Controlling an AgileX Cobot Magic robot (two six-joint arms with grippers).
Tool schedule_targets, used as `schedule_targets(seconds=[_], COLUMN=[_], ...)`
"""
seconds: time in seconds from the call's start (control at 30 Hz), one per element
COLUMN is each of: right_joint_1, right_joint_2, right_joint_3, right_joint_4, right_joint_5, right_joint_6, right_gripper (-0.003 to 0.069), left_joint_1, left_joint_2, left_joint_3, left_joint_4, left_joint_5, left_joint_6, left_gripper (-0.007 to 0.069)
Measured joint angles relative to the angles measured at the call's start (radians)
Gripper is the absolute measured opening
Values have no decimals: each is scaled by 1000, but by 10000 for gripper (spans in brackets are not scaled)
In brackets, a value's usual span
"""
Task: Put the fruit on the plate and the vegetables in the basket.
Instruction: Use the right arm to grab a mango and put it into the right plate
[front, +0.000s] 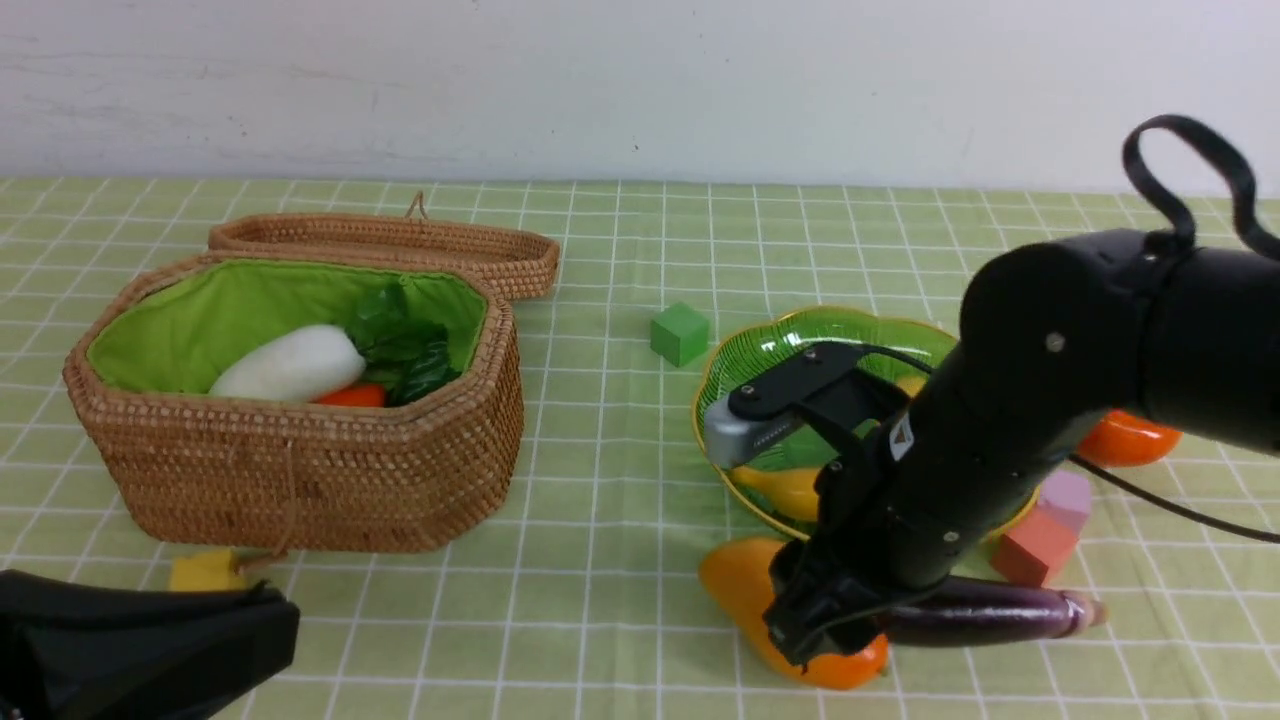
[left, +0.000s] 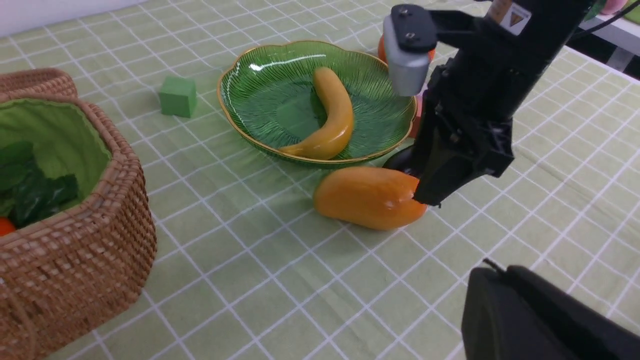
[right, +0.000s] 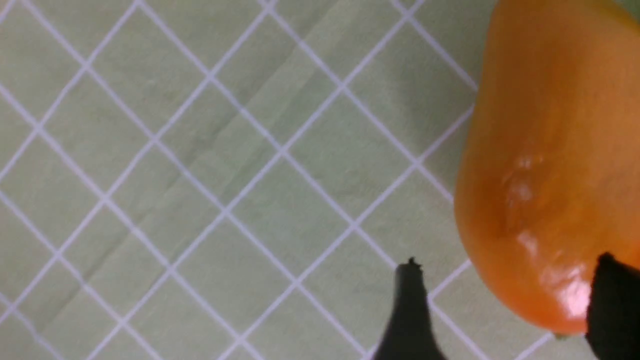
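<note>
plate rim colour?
Gold-yellow, scalloped, on the ribbed green plate; shows best in the left wrist view.

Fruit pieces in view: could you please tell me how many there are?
3: banana in the plate; mango on the cloth at the right claw; persimmon beside the plate, partly behind the arm.

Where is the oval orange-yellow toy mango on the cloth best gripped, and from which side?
Probably across its narrower middle, from straight above: the mango lies flat on its side, and the long dark purple eggplant crowds one end.
</note>
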Motion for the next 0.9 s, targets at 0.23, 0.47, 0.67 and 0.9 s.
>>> schedule_targets(seconds=[0.23,0.47,0.67,0.9], right_joint_1=[0,0,0,0], right_joint_2=[44,126,155,169], right_joint_3=[-6,-29,-39,-43], right_joint_4=[-62,-184,-201,-147], right_joint_5=[-108,-103,-79,-76], right_joint_6=[75,222,265,266], right_gripper=[673,643,629,622], left_joint_1=[0,0,0,0], left_joint_2=[0,0,0,0], left_joint_3=[0,0,0,0], left_joint_4=[0,0,0,-1], left_joint_5=[1,1,7,28], left_joint_6=[6,7,8,10], left_gripper=[-13,-13,-13,-13])
